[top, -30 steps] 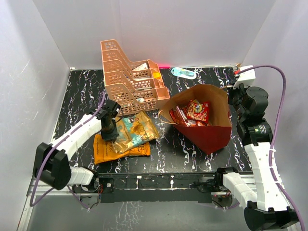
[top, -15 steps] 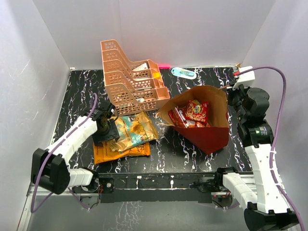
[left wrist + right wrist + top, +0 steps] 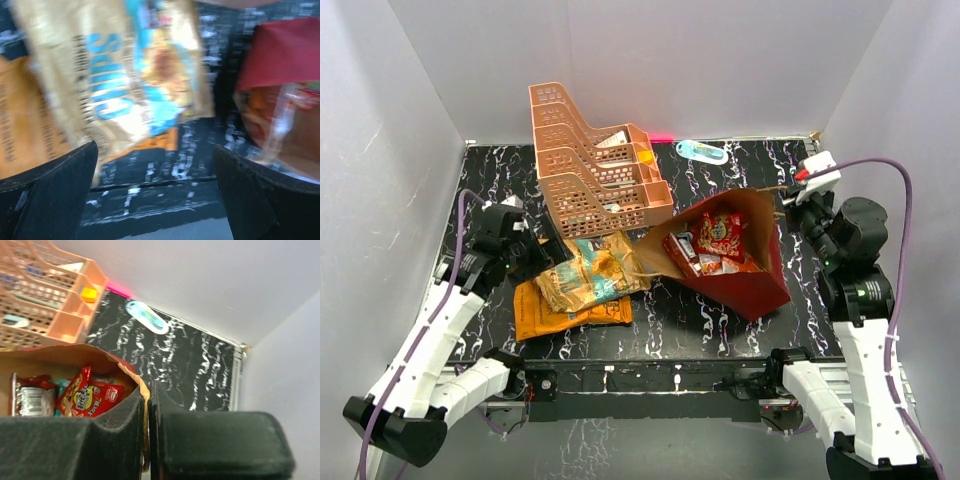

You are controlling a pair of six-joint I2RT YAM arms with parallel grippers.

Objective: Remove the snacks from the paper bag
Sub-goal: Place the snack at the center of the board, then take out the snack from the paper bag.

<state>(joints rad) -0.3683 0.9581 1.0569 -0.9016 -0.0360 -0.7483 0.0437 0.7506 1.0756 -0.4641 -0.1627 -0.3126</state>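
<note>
Red on the outside and brown kraft within, the paper bag [image 3: 745, 275] sits on the right half of the table [image 3: 720, 320], about midway between its near and far edges. It is tipped over towards the left, so its open mouth faces the peach tiered rack [image 3: 595, 170]. Red packets [image 3: 720, 235] lie inside the mouth; one carries a yellow round print, and another shows a white label panel in the right wrist view.

The right gripper [image 3: 148, 395] is at the bag's far right rim. Its two dark fingers are pressed together with the paper edge pinched between them.

Towards the near left corner of the table, a tan-gold chip bag [image 3: 590, 272] with blue lettering lies just in front of the rack's lowest tier. It rests partly on top of a flat orange chip bag [image 3: 565, 315], whose near edge and left side stick out from under it.

The left gripper [image 3: 155, 190] is in the air, well above the gold bag's left side, with its fingers spread wide and nothing between them. No fingertip touches the packet; the wrist view is blurred.

A small blue-green bottle [image 3: 702, 151] lies at the far edge of the table, right of the rack and well apart from the paper bag.
</note>
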